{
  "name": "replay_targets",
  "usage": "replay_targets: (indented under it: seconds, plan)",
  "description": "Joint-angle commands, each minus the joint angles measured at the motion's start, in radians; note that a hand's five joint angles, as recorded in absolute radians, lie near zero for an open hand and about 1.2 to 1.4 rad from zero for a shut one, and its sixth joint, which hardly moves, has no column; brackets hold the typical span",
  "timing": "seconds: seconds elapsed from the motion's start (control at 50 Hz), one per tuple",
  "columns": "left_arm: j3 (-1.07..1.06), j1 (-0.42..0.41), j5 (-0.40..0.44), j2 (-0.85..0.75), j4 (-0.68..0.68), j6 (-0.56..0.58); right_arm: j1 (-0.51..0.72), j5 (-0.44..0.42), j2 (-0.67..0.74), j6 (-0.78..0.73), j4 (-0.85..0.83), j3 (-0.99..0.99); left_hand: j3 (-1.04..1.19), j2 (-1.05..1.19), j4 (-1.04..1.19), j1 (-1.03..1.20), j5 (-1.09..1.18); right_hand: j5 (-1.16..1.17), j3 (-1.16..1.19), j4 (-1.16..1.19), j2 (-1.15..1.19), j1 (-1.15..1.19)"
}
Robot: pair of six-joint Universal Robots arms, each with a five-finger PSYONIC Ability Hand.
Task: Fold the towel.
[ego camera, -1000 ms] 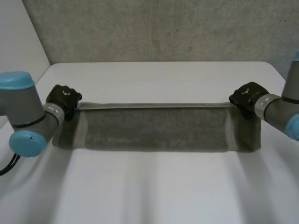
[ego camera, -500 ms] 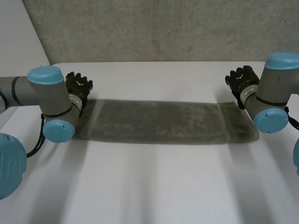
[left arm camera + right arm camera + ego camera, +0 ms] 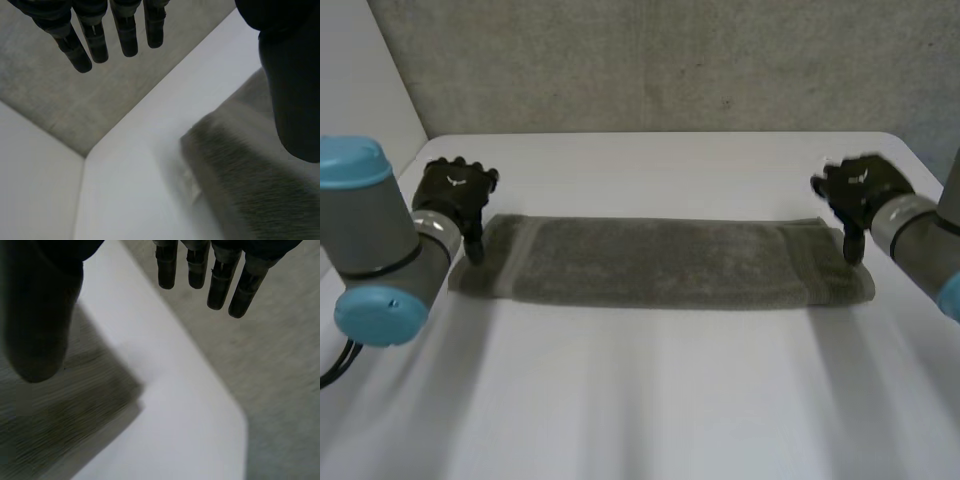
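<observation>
A grey-green towel [image 3: 660,262] lies folded into a long flat strip across the middle of the white table [image 3: 650,400]. My left hand [image 3: 458,190] hovers just off the strip's left end with its fingers [image 3: 95,35] straight and spread, holding nothing; the towel's end [image 3: 240,180] lies under its thumb. My right hand [image 3: 855,190] hovers by the right end, fingers [image 3: 220,275] straight and apart, empty; the towel's corner [image 3: 75,405] lies below its thumb.
A grey wall [image 3: 660,60] rises behind the table's far edge. The table's far left corner [image 3: 87,157] sits near my left hand, and its rounded right corner [image 3: 240,420] near my right hand. Bare tabletop stretches in front of the towel.
Both hands have let go of the towel's ends and opened. The lifted edge has dropped and the towel now lies flat as a folded strip. Both hands have drawn slightly back.
</observation>
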Motion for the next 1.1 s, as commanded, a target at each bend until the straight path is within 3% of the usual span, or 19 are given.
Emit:
replay_targets:
  seconds: [0.02, 0.14, 0.32, 0.36, 0.38, 0.4, 0.54, 0.58, 0.7, 0.84, 0.92, 1.02, 1.1]
  plan:
    - [-0.194, -0.007, 0.108, 0.088, 0.109, -0.084, -0.028, -0.037, -0.001, -0.002, 0.092, 0.103, -0.051, -0.064, -0.069, -0.077, -0.207, -0.06, -0.063, -0.074, -0.062, -0.053]
    - [-0.263, -0.008, 0.12, 0.122, 0.192, -0.124, -0.063, -0.092, 0.02, -0.002, 0.037, 0.146, -0.051, -0.064, -0.069, -0.077, -0.207, 0.094, 0.091, 0.079, 0.092, 0.101]
    - [-0.269, 0.001, 0.12, 0.145, 0.198, -0.127, -0.073, -0.084, 0.14, -0.004, -0.121, 0.16, -0.051, -0.064, -0.069, -0.077, -0.207, 0.285, 0.282, 0.271, 0.283, 0.292]
    - [-0.271, 0.001, 0.12, 0.148, 0.198, -0.127, -0.074, -0.086, 0.161, -0.004, -0.132, 0.151, -0.051, -0.064, -0.069, -0.077, -0.207, 0.568, 0.565, 0.553, 0.566, 0.575]
    - [-0.271, 0.001, 0.12, 0.148, 0.198, -0.127, -0.074, -0.086, 0.162, -0.004, -0.132, 0.151, -0.051, -0.064, -0.069, -0.077, -0.207, 0.57, 0.567, 0.555, 0.568, 0.577]
    - [-0.274, 0.001, 0.12, 0.149, 0.198, -0.127, -0.079, -0.086, 0.165, -0.002, -0.133, 0.148, -0.051, -0.064, -0.069, -0.077, -0.207, 0.768, 0.765, 0.753, 0.765, 0.774]
    - [-0.277, 0.001, 0.12, 0.149, 0.2, -0.127, -0.111, -0.081, 0.171, -0.004, -0.129, 0.139, -0.051, -0.064, -0.069, -0.077, -0.207, 0.896, 0.893, 0.881, 0.894, 0.902]
    - [-0.275, 0.001, 0.12, 0.149, 0.201, -0.127, -0.125, -0.071, 0.178, -0.004, -0.13, 0.137, -0.051, -0.064, -0.069, -0.077, -0.207, 1.161, 1.158, 1.147, 1.159, 1.168]
    - [-0.28, 0.001, 0.12, 0.149, 0.201, -0.127, -0.192, -0.034, 0.152, -0.019, -0.129, 0.137, -0.051, -0.064, -0.069, -0.077, -0.207, 1.162, 1.159, 1.147, 1.16, 1.169]
    - [-0.282, 0.002, 0.119, 0.152, 0.201, -0.127, -0.351, -0.017, 0.018, -0.224, -0.127, 0.122, -0.051, -0.064, -0.069, -0.077, -0.207, 1.162, 1.159, 1.147, 1.16, 1.169]
    - [-0.28, 0.004, 0.117, 0.16, 0.201, -0.127, -0.389, -0.011, 0.004, -0.261, -0.126, 0.057, -0.051, -0.064, -0.069, -0.077, -0.207, 1.162, 1.159, 1.147, 1.16, 1.169]
    - [-0.282, 0.002, 0.117, 0.166, 0.203, -0.129, -0.318, 0.02, -0.007, -0.249, -0.115, -0.039, -0.051, -0.064, -0.069, -0.077, -0.207, 1.162, 1.159, 1.147, 1.16, 1.169]
    - [-0.282, 0.002, 0.113, 0.172, 0.201, -0.13, -0.119, 0.031, -0.006, -0.212, -0.118, -0.122, -0.051, -0.064, -0.069, -0.077, -0.207, 1.162, 1.159, 1.147, 1.16, 1.169]
